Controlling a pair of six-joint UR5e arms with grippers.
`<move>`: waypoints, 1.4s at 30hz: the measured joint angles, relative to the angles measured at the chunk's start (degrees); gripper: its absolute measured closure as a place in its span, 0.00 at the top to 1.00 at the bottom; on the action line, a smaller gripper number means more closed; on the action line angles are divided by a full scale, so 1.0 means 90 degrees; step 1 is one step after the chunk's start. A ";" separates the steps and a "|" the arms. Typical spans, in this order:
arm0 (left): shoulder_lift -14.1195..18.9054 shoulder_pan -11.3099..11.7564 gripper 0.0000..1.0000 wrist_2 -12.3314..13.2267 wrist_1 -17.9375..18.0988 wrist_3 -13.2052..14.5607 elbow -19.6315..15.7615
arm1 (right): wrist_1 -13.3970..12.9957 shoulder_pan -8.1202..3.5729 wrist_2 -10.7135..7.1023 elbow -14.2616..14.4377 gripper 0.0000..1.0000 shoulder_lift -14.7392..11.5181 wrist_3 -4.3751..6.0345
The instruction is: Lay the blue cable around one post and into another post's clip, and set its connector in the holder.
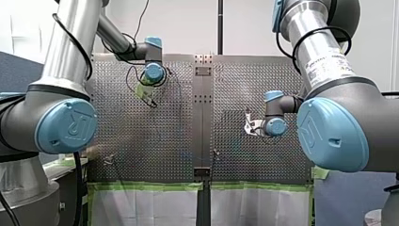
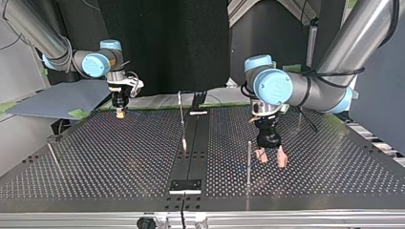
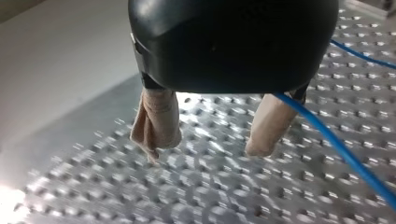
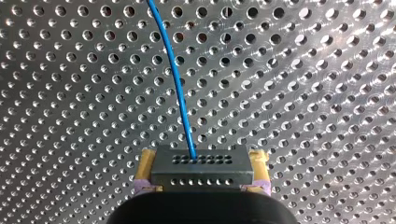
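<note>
As right pincer (image 4: 203, 161) clamps connector (image 4: 201, 173), seemingly near-edge

Our left gripper (image 2: 271, 158) hangs fingers apart (beige pads); our right gripper (image 2: 120, 112) pinches the connector (image 4: 201, 172), both wrists pointing down.

desk (image 4: 303, 93) is bare perforated metal, pretty shiny; blue cable (image 4: 177, 79) has a smooth, slick plastic-looking jacket; connector (image 4: 201, 168) looks like matt grey metal; the shell (image 3: 233, 42) of my left gripper (image 3: 204, 154) is glossy black plastic; its fingers (image 3: 159, 121) are wrapped in wrinkly beige stuff, tape or cloth, can't tell
</note>
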 joint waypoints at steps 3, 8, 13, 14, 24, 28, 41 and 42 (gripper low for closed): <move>-0.0148 0.0028 1.00 0.0059 0.0016 0.0000 0.0034 | 0.0009 -0.0018 0.0013 -0.0001 0.01 -0.0001 0.0001; -0.0254 0.0095 1.00 -0.0022 0.0052 -0.0004 0.0046 | 0.0043 -0.0068 0.0123 0.0000 0.01 -0.0002 0.0000; -0.0265 0.0163 1.00 -0.0023 0.0077 -0.0008 0.0047 | 0.0119 -0.0082 0.0372 -0.0001 0.01 -0.0018 -0.0028; -0.0266 0.0180 1.00 -0.0013 0.0083 -0.0008 0.0047 | 0.0143 -0.0082 0.0413 0.0000 0.01 -0.0031 -0.0035; -0.0269 0.0193 1.00 0.0037 0.0086 0.0009 0.0042 | 0.0415 -0.0092 0.0655 0.0176 0.01 -0.0496 0.0079; -0.0269 0.0177 1.00 0.0041 0.0084 0.0010 0.0041 | 0.0572 -0.0109 0.0639 0.0246 0.01 -0.0735 0.0291; -0.0268 0.0177 1.00 0.0085 0.0083 -0.0046 0.0042 | 0.1362 -0.0300 0.0633 -0.0166 0.01 -0.1543 0.0337; -0.0268 0.0177 1.00 0.0088 0.0083 -0.0049 0.0042 | 0.1427 -0.0322 0.0632 -0.0230 0.01 -0.1608 0.0328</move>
